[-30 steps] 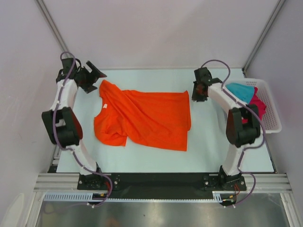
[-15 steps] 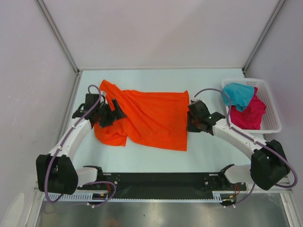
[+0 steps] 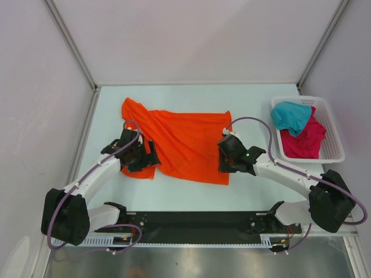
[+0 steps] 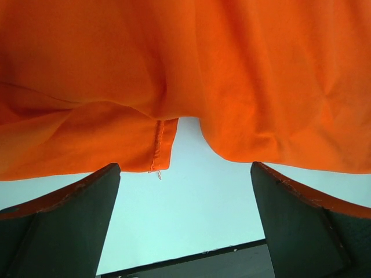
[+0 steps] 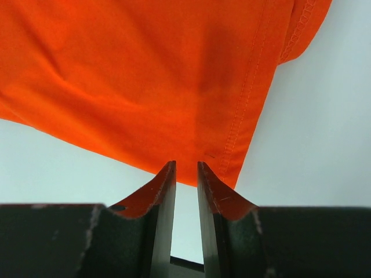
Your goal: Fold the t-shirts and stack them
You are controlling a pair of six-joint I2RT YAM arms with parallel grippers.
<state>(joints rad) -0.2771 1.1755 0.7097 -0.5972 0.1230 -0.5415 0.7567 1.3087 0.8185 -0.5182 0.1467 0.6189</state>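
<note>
Orange t-shirt (image 3: 185, 139) lies spread on the pale green table (image 3: 255, 107); my left gripper (image 4: 184, 174) has its fingers splayed wide at the near-left edge, gripping nothing. My right gripper (image 5: 186, 165) holds its fingers a narrow slit apart at the right hem, with no cloth visibly pinched. At far right, the teal t-shirt (image 3: 291, 114) and pink t-shirt (image 3: 308, 142) lie heaped in the white basket (image 3: 335, 152).
</note>
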